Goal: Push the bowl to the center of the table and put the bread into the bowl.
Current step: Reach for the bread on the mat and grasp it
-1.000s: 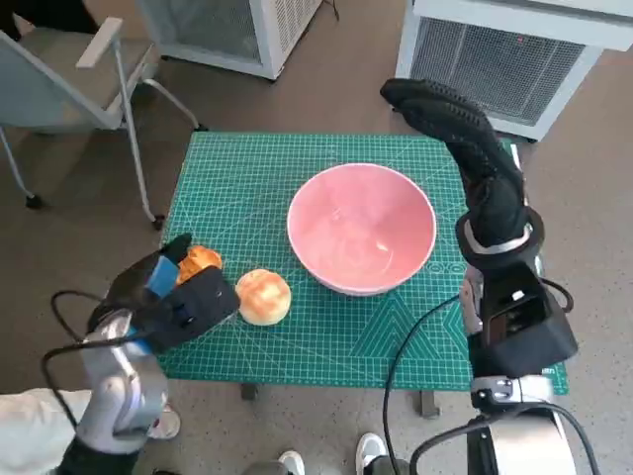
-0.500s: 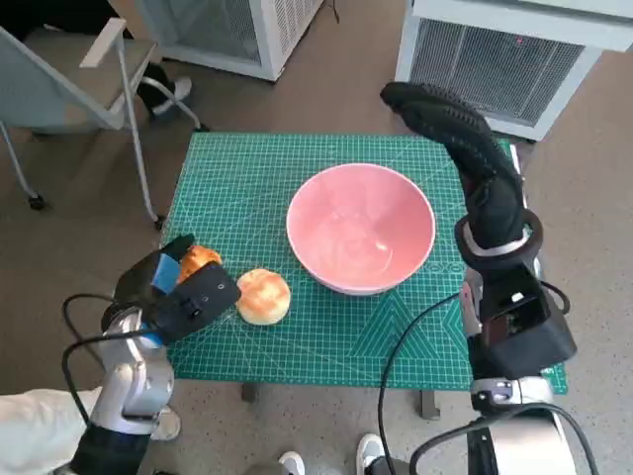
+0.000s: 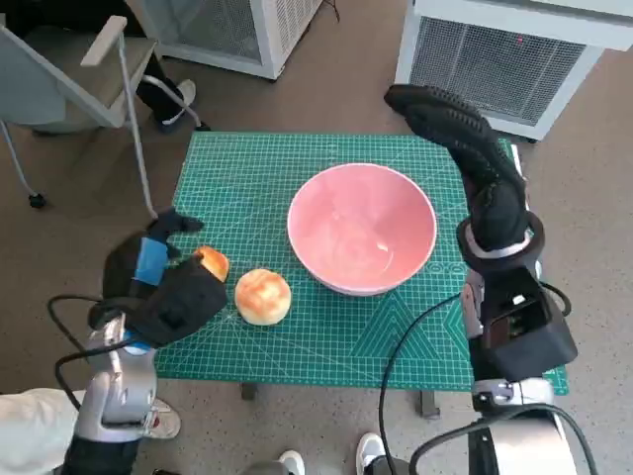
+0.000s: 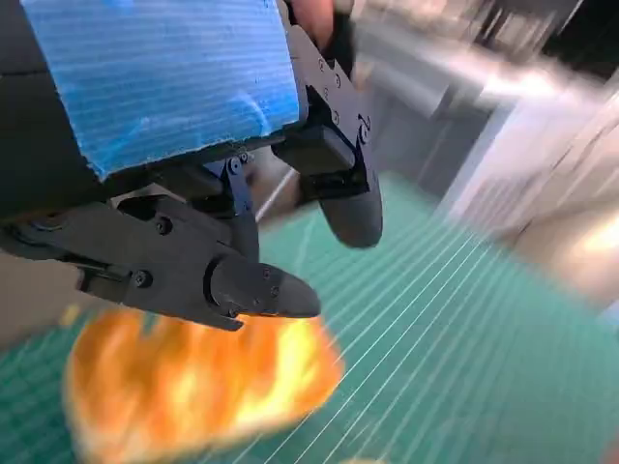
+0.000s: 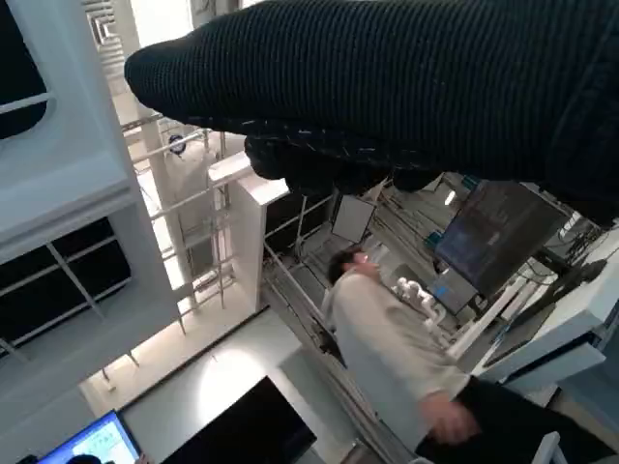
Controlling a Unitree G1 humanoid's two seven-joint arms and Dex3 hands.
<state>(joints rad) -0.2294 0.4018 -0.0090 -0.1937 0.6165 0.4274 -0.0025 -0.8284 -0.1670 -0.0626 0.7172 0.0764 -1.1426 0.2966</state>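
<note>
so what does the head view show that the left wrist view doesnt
Only the head view shows the pink bowl, empty near the middle of the green mat, the round bun lying beside it, the gloved right hand raised by the bowl's far right side, and a chair on the floor.

Only the left wrist view shows the left hand's fingers from close behind, poised just above the orange bread; contact cannot be told.

Both show the left hand, that orange bread and the mat.
</note>
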